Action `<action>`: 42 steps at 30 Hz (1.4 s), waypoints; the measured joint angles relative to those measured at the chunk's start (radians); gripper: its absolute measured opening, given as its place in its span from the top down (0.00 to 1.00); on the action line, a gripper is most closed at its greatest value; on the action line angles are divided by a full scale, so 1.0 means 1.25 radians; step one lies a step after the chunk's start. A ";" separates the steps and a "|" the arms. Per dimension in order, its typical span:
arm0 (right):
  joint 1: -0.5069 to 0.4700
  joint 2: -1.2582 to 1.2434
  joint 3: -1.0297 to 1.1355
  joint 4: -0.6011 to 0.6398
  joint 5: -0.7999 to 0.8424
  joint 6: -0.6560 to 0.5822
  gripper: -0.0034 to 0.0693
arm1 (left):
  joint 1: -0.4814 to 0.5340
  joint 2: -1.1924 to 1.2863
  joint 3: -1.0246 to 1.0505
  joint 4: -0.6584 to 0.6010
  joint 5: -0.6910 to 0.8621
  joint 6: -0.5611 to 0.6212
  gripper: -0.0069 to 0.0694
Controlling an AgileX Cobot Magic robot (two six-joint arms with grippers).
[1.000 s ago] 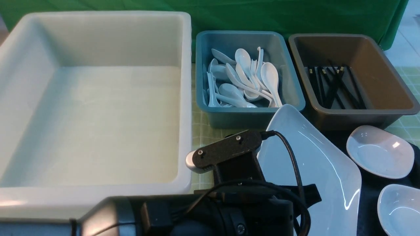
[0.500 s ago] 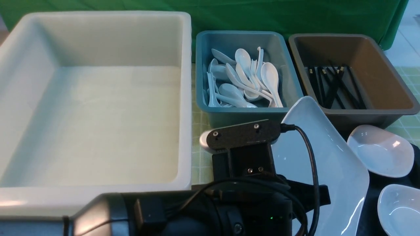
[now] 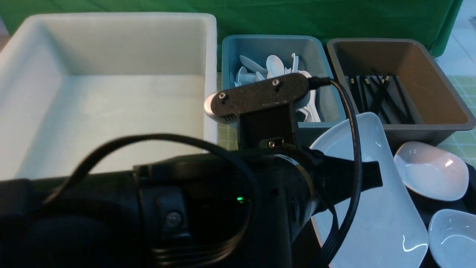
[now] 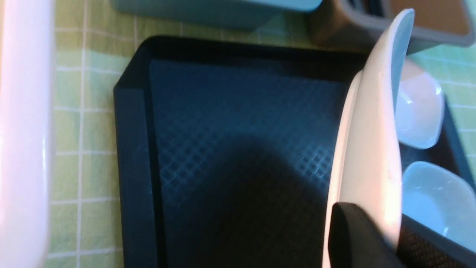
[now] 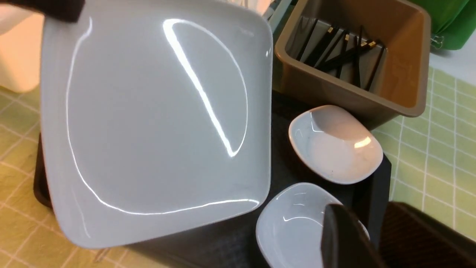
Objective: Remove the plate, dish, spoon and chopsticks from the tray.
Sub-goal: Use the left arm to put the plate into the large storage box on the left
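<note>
My left gripper is shut on the rim of the large white plate. The plate hangs tilted above the black tray, and its glossy face fills much of the right wrist view. Two small white dishes sit on the tray's right side, a far dish and a near dish. My right gripper hovers above the near dish, slightly open, holding nothing. No spoon or chopsticks show on the tray.
A big empty white bin stands at the left. Behind the tray, a blue bin holds several white spoons and a brown bin holds black sticks. My left arm blocks the front view's lower middle.
My left arm has risen and swung toward the bins, carrying the plate higher off the tray. Its wrist camera now covers part of the blue bin. The two dishes have not moved.
</note>
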 joint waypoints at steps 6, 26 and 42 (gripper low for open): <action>0.000 0.000 0.000 0.000 0.000 0.001 0.73 | 0.000 -0.015 -0.001 0.000 -0.006 0.002 0.89; 0.000 0.000 0.000 0.000 -0.003 0.010 0.71 | 0.358 -0.496 -0.001 0.080 0.268 0.086 0.89; 0.000 0.000 0.000 0.000 -0.033 0.042 0.71 | 0.709 -0.486 0.084 0.032 0.125 0.131 0.88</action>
